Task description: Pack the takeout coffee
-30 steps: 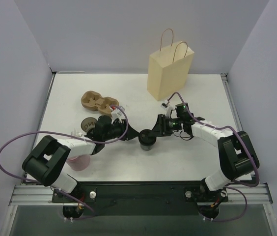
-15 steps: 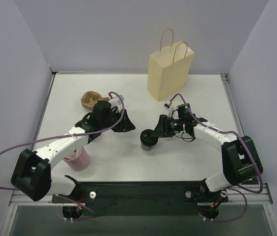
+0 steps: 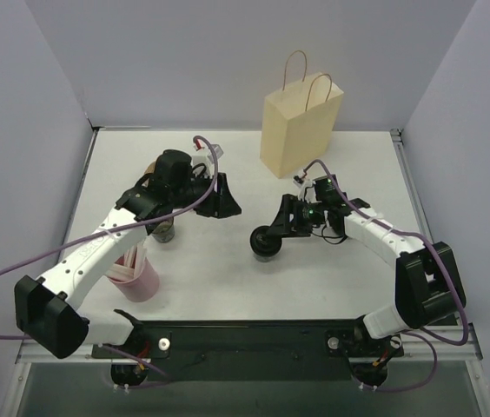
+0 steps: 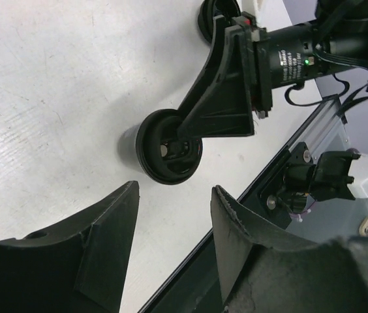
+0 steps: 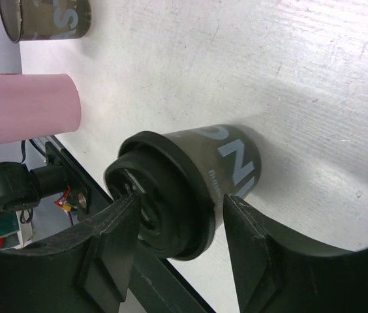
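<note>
Right wrist — takeout coffee [image 5: 226,166], lid [image 5: 161,195] on.

Right hand [image 3: 273,233] grips takeout coffee [image 3: 262,246]; left hand [image 3: 226,203] well apart.

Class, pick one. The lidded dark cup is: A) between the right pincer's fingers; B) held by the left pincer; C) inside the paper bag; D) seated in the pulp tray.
A: the right pincer has one finger on each side of the takeout coffee at its lid; the left pincer is open and empty.
</note>
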`<state>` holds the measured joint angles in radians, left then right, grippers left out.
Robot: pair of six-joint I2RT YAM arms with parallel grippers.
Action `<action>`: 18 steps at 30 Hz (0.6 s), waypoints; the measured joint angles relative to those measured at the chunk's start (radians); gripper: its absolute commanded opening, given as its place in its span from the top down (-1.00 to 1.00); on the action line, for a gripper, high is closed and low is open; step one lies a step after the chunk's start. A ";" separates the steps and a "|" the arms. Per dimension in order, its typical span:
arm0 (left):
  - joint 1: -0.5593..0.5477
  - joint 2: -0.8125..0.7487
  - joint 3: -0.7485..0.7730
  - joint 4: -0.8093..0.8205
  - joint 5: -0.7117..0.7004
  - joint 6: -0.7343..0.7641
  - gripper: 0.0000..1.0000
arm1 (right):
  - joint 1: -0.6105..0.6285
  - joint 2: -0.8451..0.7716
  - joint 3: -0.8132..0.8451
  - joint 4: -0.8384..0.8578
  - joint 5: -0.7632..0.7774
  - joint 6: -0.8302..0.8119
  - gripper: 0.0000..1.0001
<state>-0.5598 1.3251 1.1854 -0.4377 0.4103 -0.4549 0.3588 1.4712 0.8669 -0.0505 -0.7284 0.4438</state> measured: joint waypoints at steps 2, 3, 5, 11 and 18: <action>0.000 -0.009 0.043 -0.047 0.006 0.022 -0.20 | 0.000 0.000 0.008 -0.015 0.010 0.000 -0.09; 0.000 -0.015 0.059 -0.062 0.006 0.031 -0.20 | 0.000 0.000 0.010 -0.023 0.016 -0.001 -0.09; 0.000 -0.036 0.098 -0.102 0.006 0.058 -0.21 | 0.000 0.000 0.013 -0.039 0.026 -0.002 -0.11; 0.000 -0.086 0.137 -0.192 0.016 0.124 -0.31 | -0.005 -0.006 0.026 -0.100 0.080 -0.018 -0.18; 0.000 -0.148 0.164 -0.320 0.016 0.213 -0.90 | 0.034 -0.095 0.108 -0.222 0.255 -0.052 -0.42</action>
<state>-0.5598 1.1767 1.3495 -0.7582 0.4263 -0.2420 0.3923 1.3762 0.9745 -0.2722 -0.4732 0.3916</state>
